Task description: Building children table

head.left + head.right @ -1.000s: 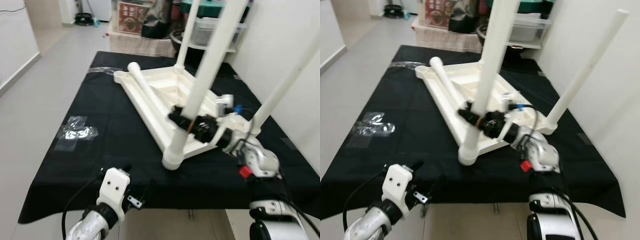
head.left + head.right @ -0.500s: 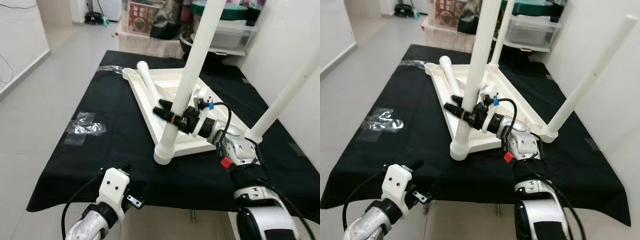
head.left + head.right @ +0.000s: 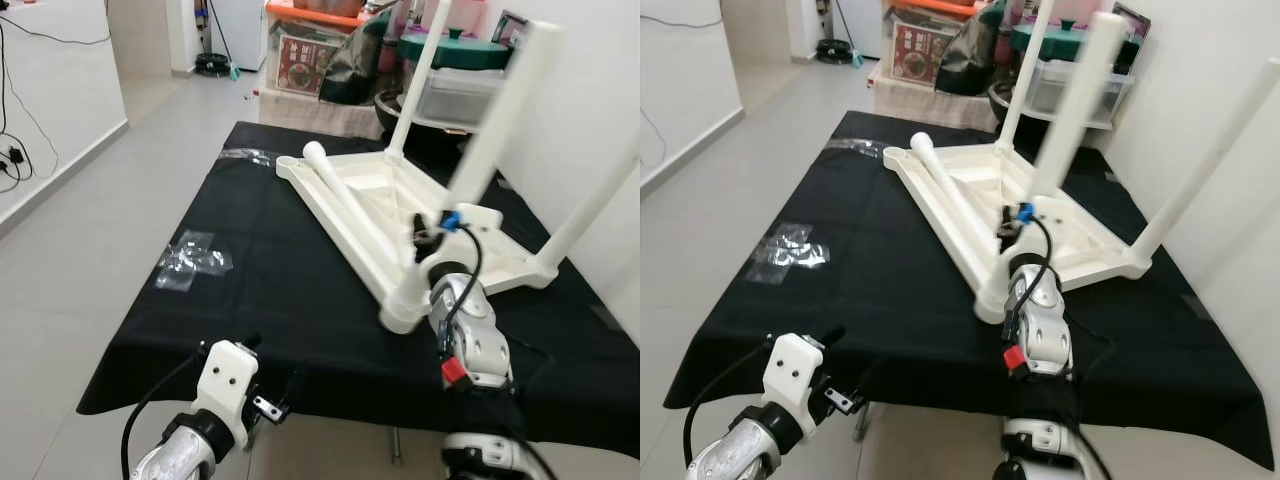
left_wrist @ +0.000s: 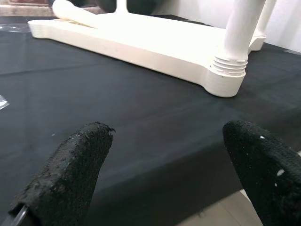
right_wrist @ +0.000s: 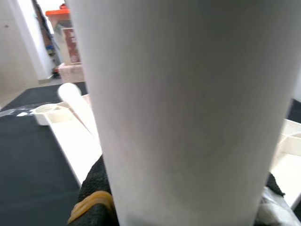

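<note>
The right hand [image 5: 183, 197] is pinching the near white leg [image 3: 490, 140], whose long axis is rising steeply out of the corner socket just below the hand on the upturned table [image 3: 370, 190]. The left hand [image 4: 164, 174] is hanging spread, well short of that corner.

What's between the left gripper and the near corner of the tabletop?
Only bare black cloth. In the left wrist view the open left gripper looks straight across it to the tabletop corner where a leg is screwed in.
</note>
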Robot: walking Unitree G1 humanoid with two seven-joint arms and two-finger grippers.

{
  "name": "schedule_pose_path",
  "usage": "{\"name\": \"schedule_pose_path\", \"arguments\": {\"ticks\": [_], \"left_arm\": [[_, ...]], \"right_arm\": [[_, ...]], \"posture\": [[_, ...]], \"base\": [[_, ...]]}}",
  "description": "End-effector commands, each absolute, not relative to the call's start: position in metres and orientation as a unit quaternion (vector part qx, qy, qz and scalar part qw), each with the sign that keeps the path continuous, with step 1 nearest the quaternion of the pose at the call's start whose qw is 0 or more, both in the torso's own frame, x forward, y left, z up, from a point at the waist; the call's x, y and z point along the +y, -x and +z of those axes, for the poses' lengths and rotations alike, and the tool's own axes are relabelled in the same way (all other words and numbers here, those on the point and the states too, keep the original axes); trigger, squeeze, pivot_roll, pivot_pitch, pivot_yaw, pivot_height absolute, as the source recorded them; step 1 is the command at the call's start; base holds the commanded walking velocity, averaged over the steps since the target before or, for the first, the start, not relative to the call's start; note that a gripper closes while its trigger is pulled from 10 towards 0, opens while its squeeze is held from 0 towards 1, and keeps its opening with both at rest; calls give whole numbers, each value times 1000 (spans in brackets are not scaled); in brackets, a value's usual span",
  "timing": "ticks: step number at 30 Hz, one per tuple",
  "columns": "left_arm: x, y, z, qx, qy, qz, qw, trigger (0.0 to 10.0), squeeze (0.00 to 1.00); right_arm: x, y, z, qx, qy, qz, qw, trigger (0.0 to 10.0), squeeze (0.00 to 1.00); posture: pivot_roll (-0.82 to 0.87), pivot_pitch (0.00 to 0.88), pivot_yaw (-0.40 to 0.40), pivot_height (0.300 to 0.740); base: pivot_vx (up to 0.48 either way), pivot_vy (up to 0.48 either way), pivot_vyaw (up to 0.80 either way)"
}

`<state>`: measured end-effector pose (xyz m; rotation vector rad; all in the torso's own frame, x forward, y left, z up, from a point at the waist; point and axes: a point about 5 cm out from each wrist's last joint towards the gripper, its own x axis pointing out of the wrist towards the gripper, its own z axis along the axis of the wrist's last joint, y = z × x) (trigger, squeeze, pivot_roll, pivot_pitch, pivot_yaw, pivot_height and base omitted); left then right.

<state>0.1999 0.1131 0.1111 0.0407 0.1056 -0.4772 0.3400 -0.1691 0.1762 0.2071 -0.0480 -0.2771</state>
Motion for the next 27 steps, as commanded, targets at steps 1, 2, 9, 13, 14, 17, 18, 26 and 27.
{"name": "schedule_pose_path", "arguments": {"ticks": [1,2,9,13,14,17,18,26,27], "left_arm": [[111,-200,111,53,-16,-242,969,10000,0],[111,-200,111,52,-16,-241,969,10000,0],[111,-200,111,52,-16,-241,969,10000,0],[111,-200,111,52,-16,-241,969,10000,0],[111,-201,111,53,-14,-241,969,10000,0],[110,-202,110,54,-13,-243,968,10000,0],[110,-202,110,54,-13,-243,968,10000,0],[111,-202,109,54,-13,-241,969,10000,0],[111,-202,109,54,-14,-241,969,10000,0]], "right_arm": [[-170,-331,161,14,-119,-197,973,0,0],[-163,-330,160,24,-123,-211,969,0,0],[-163,-330,160,24,-123,-211,969,0,0],[-155,-332,161,25,-147,-197,969,0,0],[-150,-344,169,-6,-165,-108,980,10000,663],[-148,-359,172,-16,-132,64,989,10000,0],[-162,-364,168,-1,-91,92,992,10000,0],[-196,-368,179,-19,-89,18,996,10000,0],[-190,-368,180,-19,-106,35,994,10000,0]], "posture": [[135,18,-141,740],[135,18,-141,740],[135,18,-141,740],[132,21,-142,740],[124,21,-139,740],[125,17,-139,740],[127,16,-141,740],[126,15,-138,740],[126,15,-138,740]], "base": [[0,0,0],[0,0,0],[0,0,0],[0,0,0],[0,0,0],[0,0,0],[0,0,0],[0,0,0],[0,0,0]]}}
